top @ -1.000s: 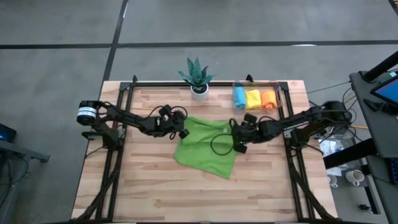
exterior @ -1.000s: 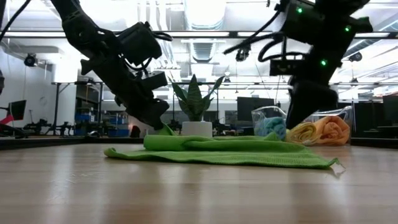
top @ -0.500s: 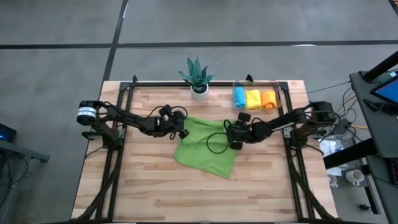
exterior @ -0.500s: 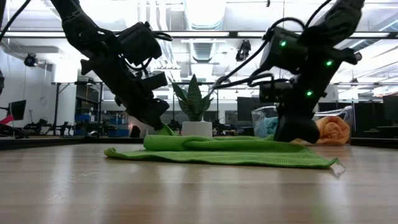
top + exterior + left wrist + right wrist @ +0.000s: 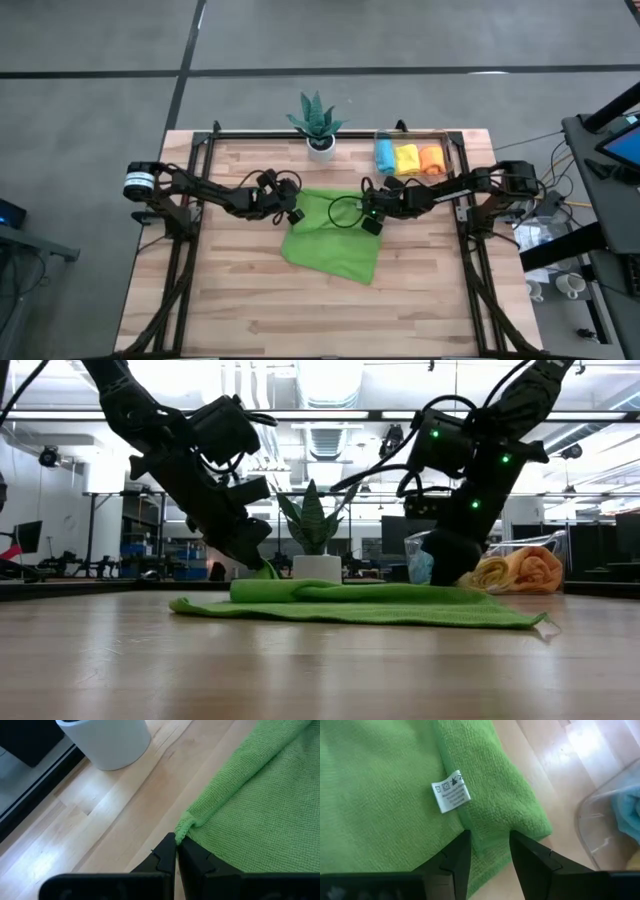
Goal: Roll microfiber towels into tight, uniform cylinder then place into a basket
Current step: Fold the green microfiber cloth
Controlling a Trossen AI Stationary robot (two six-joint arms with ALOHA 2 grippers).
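Two corners of the soft green square microfiber towel (image 5: 333, 232), spread mid-bench, are engaged: the far-left one is pinched by the left pincer (image 5: 176, 843), the far-right one is straddled by the spread right pincer (image 5: 487, 840).

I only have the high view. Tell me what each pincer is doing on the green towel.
Observer: The left pincer is shut on the green towel, pinching its corner nearest the plant pot.
Operator: Report the right one.
Observer: The right pincer stands open, one finger on each side of the towel's edge, at the corner toward the basket.
Operator: Anything marking that corner?
Observer: A white care label lies flat on the towel just ahead of the fingers.
Operator: Give me the basket's contents.
Observer: Blue, yellow and orange rolls lie side by side.
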